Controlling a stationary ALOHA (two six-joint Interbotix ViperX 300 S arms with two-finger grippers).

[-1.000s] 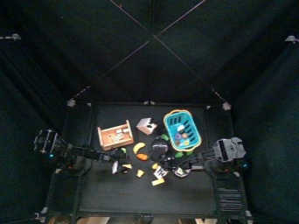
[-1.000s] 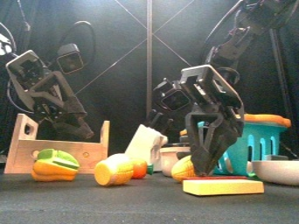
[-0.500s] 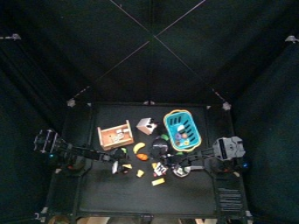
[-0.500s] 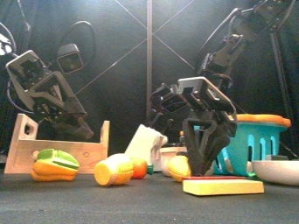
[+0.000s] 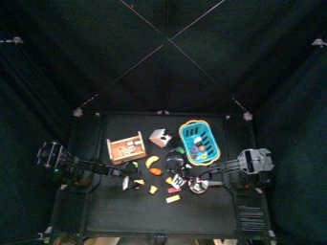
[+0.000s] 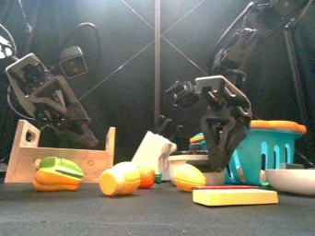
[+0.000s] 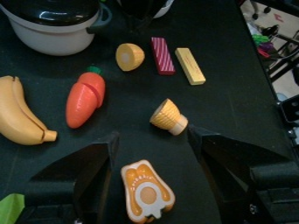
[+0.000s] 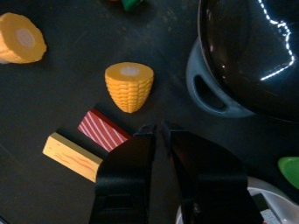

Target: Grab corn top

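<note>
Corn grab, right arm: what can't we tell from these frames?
- Top view: toys on the table are too small to tell apart, so the corn cannot be picked out.
- Front view: the right gripper overlaps the toys behind it, so its height over the corn is unclear.
- Right wrist view: the bowl is cut off by the picture's edge.

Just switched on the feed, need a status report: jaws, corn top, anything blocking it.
Right gripper beside the corn top, holding nothing. Left gripper open, idle over the toys. Corn top lies free; red block beside it, not blocking.
</note>
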